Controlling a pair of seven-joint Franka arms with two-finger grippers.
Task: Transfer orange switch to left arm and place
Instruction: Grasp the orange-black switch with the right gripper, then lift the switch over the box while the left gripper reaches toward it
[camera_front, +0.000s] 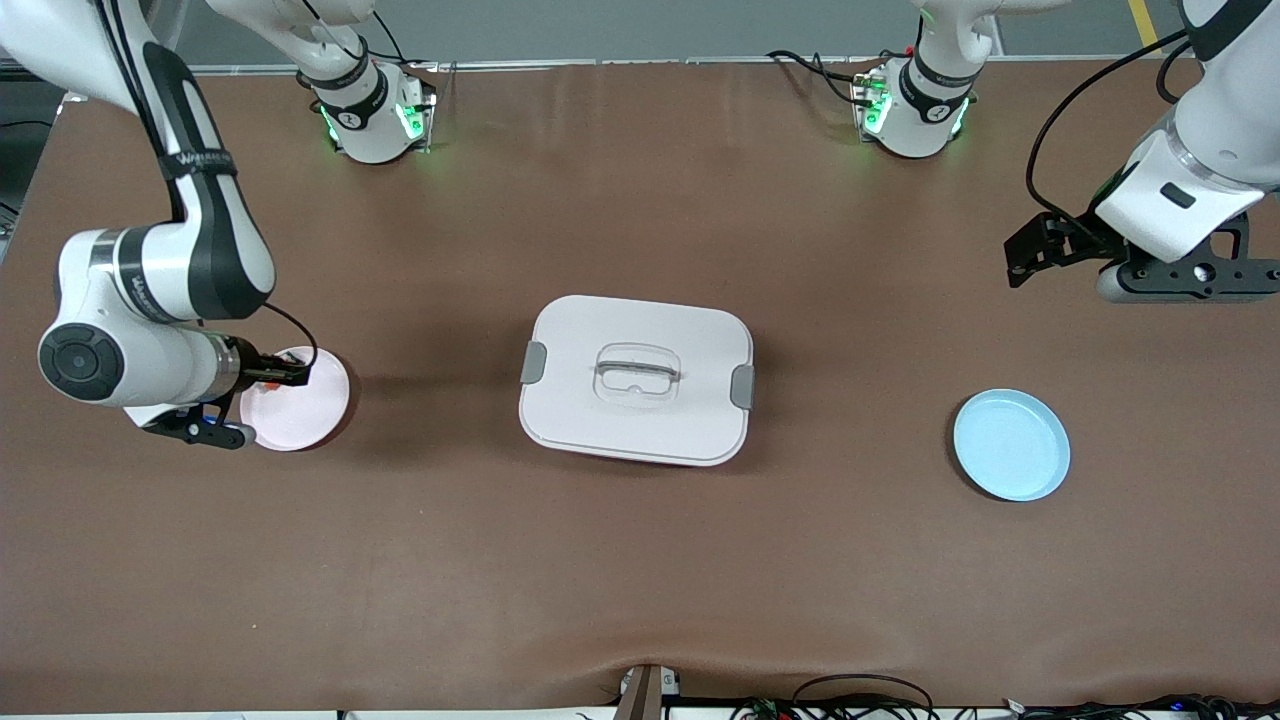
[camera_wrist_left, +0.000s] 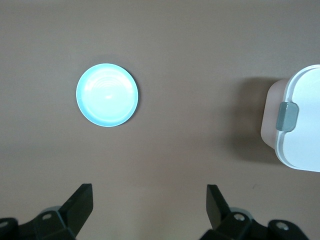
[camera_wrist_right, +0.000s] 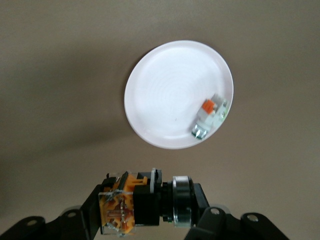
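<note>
Right end effector (camera_wrist_right: 150, 207) up over the pink plate (camera_front: 305, 410), fingers clamped on the orange switch (camera_wrist_right: 132, 202). On that plate, a small white part (camera_wrist_right: 209, 116) with an orange end. Left end effector (camera_wrist_left: 148, 210) hanging spread wide, nothing in it, waiting over bare bench (camera_front: 640, 560) near the light-blue plate (camera_front: 1011, 445). White box (camera_front: 636, 379) sitting mid-bench between the two plates.

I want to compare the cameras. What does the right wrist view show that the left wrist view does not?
Only the right wrist view: the right tool shut on the orange switch, above the pink plate, which holds a small white part. Only the left wrist view: the open left tool, the light-blue plate, the box. Both: the brown table.
</note>
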